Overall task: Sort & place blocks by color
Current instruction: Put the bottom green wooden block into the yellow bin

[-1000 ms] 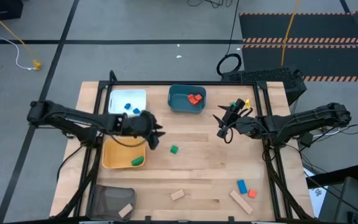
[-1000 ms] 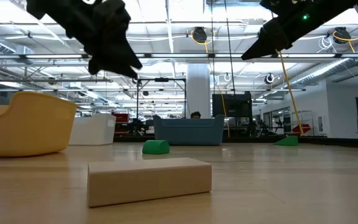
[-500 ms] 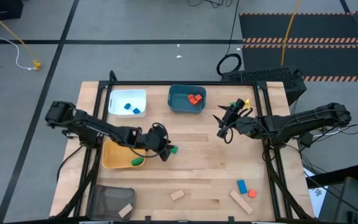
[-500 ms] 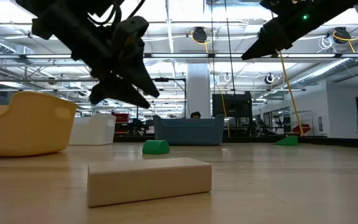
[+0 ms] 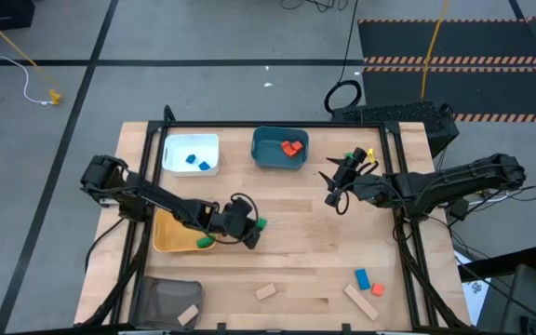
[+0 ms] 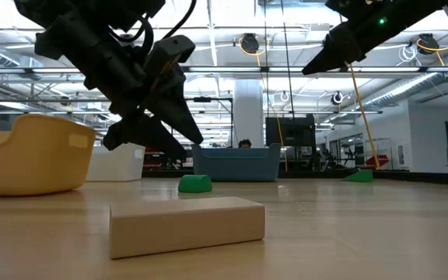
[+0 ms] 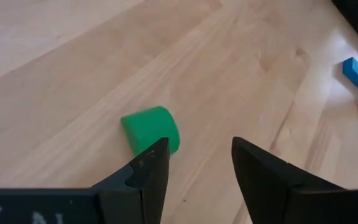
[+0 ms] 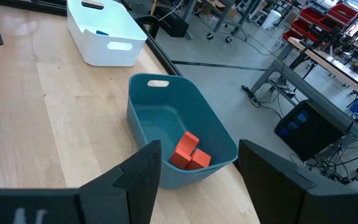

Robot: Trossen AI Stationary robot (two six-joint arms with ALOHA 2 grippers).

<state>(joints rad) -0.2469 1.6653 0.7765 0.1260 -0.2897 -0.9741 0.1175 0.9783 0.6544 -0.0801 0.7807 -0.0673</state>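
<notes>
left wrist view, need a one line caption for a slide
Left end effector, fingers apart, closing in on a green block lying on the wooden table.

A plain tan block [image 6: 187,224] lies nearest on the worktop [image 6: 364,233]. Behind it sits a green rounded block [image 6: 194,183], with the left tool [image 6: 158,136] hanging open above it, beside the yellow tray [image 6: 29,153].

Two dark jointed arms — black cables looped alongside (fingers [image 7: 148,171] matte, wedge-shaped).
</notes>
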